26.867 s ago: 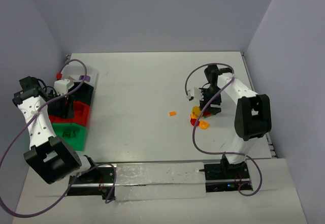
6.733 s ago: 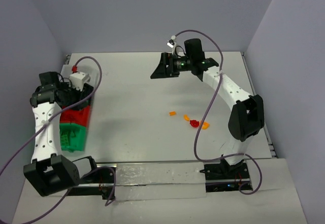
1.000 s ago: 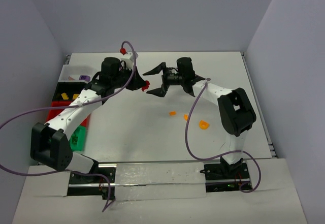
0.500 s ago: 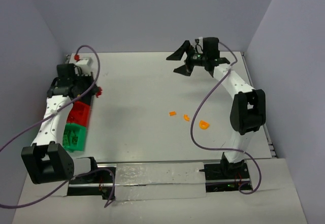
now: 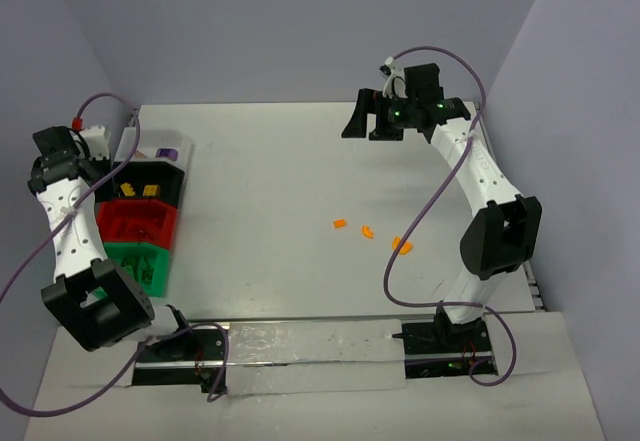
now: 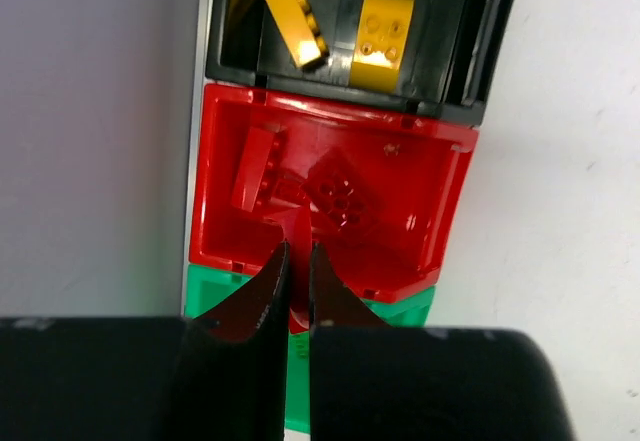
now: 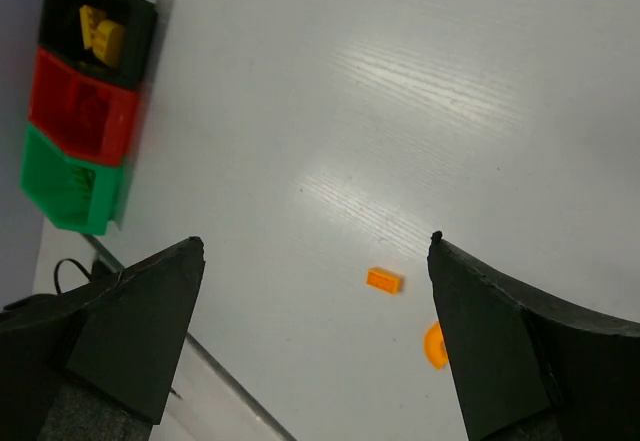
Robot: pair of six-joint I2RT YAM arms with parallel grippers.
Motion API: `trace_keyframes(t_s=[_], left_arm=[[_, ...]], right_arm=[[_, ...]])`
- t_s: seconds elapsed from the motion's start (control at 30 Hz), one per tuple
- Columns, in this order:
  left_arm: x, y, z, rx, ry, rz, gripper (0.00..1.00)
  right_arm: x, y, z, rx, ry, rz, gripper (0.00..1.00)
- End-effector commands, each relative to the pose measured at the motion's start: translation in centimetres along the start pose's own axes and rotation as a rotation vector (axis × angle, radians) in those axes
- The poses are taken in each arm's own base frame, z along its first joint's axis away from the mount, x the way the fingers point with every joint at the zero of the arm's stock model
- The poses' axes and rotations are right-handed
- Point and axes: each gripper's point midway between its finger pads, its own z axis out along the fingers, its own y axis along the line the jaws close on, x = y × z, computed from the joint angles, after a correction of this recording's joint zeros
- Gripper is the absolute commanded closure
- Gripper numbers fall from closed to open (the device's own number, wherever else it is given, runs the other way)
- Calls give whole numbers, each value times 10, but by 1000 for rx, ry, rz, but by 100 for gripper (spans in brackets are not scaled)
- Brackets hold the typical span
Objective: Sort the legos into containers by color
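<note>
Left tool (image 6: 297, 251) has swung back over the red bin (image 6: 440, 206) at 9 o'clock, fingers (image 6: 265, 291) almost together; whether they pinch the red lego (image 6: 300, 223), I cannot tell. Right tool (image 7: 317, 241) spread, empty. A sticking lego could drop into the green bin (image 6: 410, 308).

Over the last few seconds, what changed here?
The left gripper, which held a red lego mid-table a second ago, swung left and now hangs over the red bin. I cannot tell whether it still grips the piece. The right gripper pulled back to the right, open. The orange legos and other bins stayed put.
</note>
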Motion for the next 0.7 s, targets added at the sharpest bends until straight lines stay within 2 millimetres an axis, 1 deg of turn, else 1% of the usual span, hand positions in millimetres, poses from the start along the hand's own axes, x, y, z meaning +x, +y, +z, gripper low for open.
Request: trace_keyframes(t_s=[0.0, 0.07, 0.23, 0.3, 0.4, 0.47, 0.57, 0.67], left_arm=[[11, 10, 8, -19, 79, 42, 90], [18, 10, 16, -12, 101, 41, 90], [28, 10, 28, -12, 129, 44, 89], [33, 10, 31, -9, 141, 44, 87], [39, 9, 37, -8, 163, 46, 79], [41, 10, 40, -6, 171, 47, 70], [38, 10, 42, -6, 167, 48, 59], [32, 10, 42, 3, 159, 49, 51]], right_arm=[[-15, 7, -21, 29, -44, -118, 0], [-14, 6, -21, 31, -42, -113, 0], [-14, 6, -19, 23, -35, -112, 0], [-14, 5, -19, 30, -34, -111, 0], [-11, 3, -16, 24, -21, -107, 0], [-9, 3, -14, 23, -15, -106, 0], [-10, 1, -14, 27, -12, -105, 0], [-11, -2, -15, 31, -15, -104, 0]])
